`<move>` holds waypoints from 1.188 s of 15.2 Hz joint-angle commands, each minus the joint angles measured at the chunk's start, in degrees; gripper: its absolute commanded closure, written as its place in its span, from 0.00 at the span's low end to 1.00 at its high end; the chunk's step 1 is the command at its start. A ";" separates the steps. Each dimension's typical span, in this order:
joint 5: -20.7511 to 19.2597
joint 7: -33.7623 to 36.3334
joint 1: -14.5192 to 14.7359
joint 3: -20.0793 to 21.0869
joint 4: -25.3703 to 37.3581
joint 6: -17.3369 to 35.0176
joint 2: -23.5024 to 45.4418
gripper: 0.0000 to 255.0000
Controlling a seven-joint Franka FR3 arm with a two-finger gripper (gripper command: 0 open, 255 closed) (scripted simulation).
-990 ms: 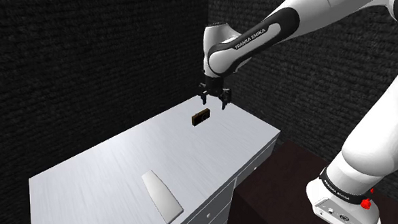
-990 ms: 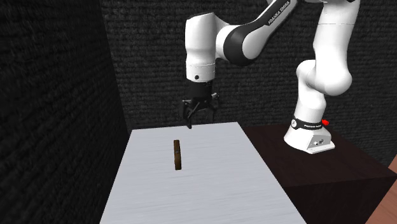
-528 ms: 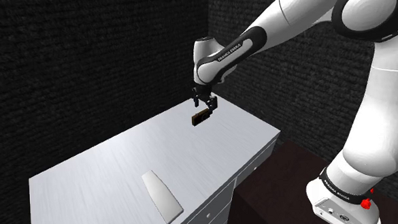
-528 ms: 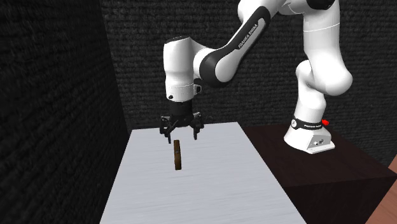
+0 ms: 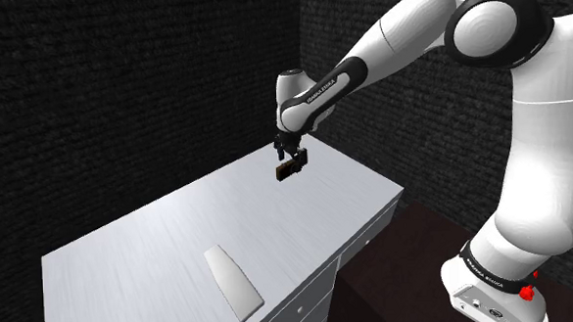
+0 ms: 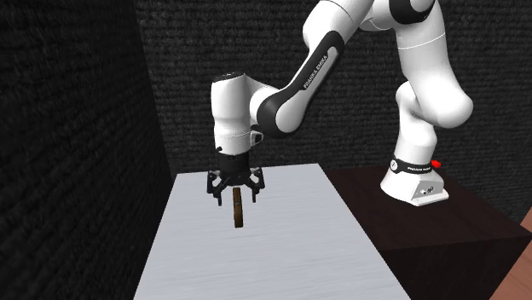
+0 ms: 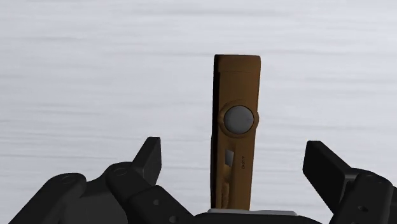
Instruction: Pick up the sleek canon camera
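- Shoulder view: the gripper is hanging straight down over the slim brown camera, which is sitting near the far end of the white table. The wrist is pointing downward, seemingly so the jaws can straddle the thin body from above. A flat grey slab is lying well apart from the jaws.
- Second exterior view: the gripper is hovering with its tips about level with the top of the camera. The jaws are standing apart and clamping nothing.
- Wrist view: the camera is lying between the fingers with a gap on each side. Its broad faces are facing the pads, so I judge closing would be squeezing its thinnest dimension.
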 commanded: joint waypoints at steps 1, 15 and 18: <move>-0.46 0.25 0.18 -0.30 -0.35 1.58 1.24 0.00; -0.06 0.03 -0.01 -0.05 -0.26 0.42 0.14 1.00; 0.51 -0.28 -0.28 0.30 0.02 -1.38 -1.43 1.00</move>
